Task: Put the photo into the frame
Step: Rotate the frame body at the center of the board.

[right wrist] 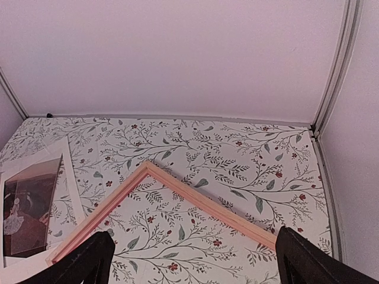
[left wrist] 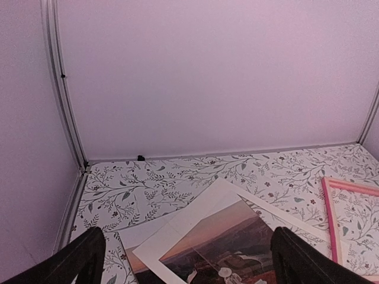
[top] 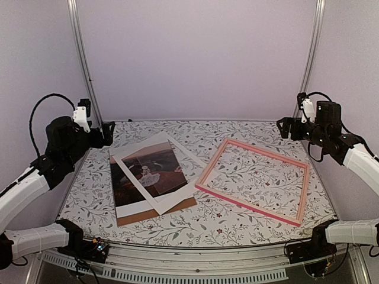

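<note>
Both pincers stand released in the top view: the left gripper (top: 107,134) hovers beyond the photo (top: 151,168), which lies under a white mat (top: 184,164) on a brown board (top: 155,214), and the right gripper (top: 284,128) hovers beyond the pink frame (top: 249,206), which lies flat beside them. From the left wrist, the spread left gripper (left wrist: 189,260) hangs over the photo (left wrist: 237,236), with the frame (left wrist: 331,219) to the right. From the right wrist, the spread right gripper (right wrist: 195,263) hangs over the frame's (right wrist: 195,198) corner, with the photo (right wrist: 26,201) far left.

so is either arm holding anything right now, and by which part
Nothing is held: the jaws of both arms stand open and empty, raised at the table's sides, touching neither the photo nor the frame.
</note>
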Available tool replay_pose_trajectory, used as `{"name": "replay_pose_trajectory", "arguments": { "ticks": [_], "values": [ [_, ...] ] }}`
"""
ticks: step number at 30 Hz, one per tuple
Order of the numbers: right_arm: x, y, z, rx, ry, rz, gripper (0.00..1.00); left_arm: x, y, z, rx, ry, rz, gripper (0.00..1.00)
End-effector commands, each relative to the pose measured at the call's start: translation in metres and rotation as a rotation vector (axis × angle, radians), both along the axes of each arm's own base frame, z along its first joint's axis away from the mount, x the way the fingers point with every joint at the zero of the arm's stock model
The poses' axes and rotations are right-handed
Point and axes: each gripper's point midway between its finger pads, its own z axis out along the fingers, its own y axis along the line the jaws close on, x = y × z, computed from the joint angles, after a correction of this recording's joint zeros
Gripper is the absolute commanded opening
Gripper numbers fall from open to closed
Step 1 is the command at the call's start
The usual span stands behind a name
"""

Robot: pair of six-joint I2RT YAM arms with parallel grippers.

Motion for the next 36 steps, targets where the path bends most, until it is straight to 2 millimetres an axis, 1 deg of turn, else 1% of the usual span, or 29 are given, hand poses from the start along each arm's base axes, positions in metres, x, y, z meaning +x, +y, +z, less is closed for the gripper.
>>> {"name": "replay_pose_trajectory", "arguments": {
  "ticks": [1, 9, 13, 16, 17, 18, 20, 21, 23, 24, 26, 27, 30, 32, 33, 34, 36],
  "values": [
    [0.002, 0.002, -0.002, -0.003, -0.008, 0.004, 0.99, -0.002, -0.001, 0.006, -0.003, -0.033, 0.002, 1.0],
    [0.006, -0.012, -0.007, -0.022, 0.032, -0.082, 0.99, -0.002, -0.002, 0.004, -0.003, -0.025, -0.008, 1.0],
    [0.008, -0.014, -0.01, -0.035, 0.049, -0.094, 0.99, -0.002, -0.003, 0.004, -0.001, -0.025, -0.009, 1.0],
    [0.012, -0.02, -0.013, -0.057, 0.076, -0.132, 0.99, -0.002, -0.003, 0.003, -0.001, -0.021, -0.01, 1.0],
    [0.015, -0.021, -0.019, -0.069, 0.1, -0.145, 0.99, -0.002, -0.003, 0.003, -0.002, -0.02, -0.012, 1.0],
    [0.017, -0.023, -0.02, -0.08, 0.113, -0.154, 0.99, -0.002, -0.003, 0.003, -0.001, -0.019, -0.012, 0.99],
    [0.025, -0.022, -0.034, -0.103, 0.173, -0.16, 0.99, -0.001, -0.004, 0.003, -0.005, -0.019, -0.015, 1.0],
    [0.029, -0.02, -0.035, -0.106, 0.184, -0.151, 0.99, -0.001, -0.005, 0.003, -0.005, -0.017, -0.02, 1.0],
    [0.037, -0.015, -0.045, -0.143, 0.217, -0.116, 0.99, -0.002, -0.005, 0.003, -0.004, -0.016, -0.023, 1.0],
    [0.042, -0.013, -0.054, -0.162, 0.242, -0.103, 0.99, -0.002, -0.005, 0.003, -0.005, -0.016, -0.023, 1.0],
    [0.051, -0.008, -0.063, -0.204, 0.275, -0.05, 0.99, -0.002, -0.006, 0.003, -0.007, -0.016, -0.026, 1.0],
    [0.056, -0.005, -0.074, -0.215, 0.313, -0.012, 0.99, -0.001, -0.007, 0.003, -0.007, -0.016, -0.029, 1.0],
    [0.069, -0.002, -0.089, -0.184, 0.389, 0.074, 0.99, -0.001, -0.008, 0.003, -0.005, -0.014, -0.036, 1.0],
    [0.079, -0.001, -0.109, -0.193, 0.448, 0.108, 0.99, -0.002, -0.009, 0.003, -0.006, -0.014, -0.04, 1.0],
    [0.083, -0.001, -0.113, -0.196, 0.458, 0.123, 0.99, -0.002, -0.009, 0.002, -0.006, -0.013, -0.04, 1.0],
    [0.086, 0.0, -0.125, -0.207, 0.484, 0.15, 0.99, -0.002, -0.009, 0.002, -0.006, -0.013, -0.042, 1.0],
    [0.091, 0.002, -0.141, -0.229, 0.522, 0.209, 0.99, -0.002, -0.009, 0.002, -0.005, -0.012, -0.042, 1.0]
  ]
}}
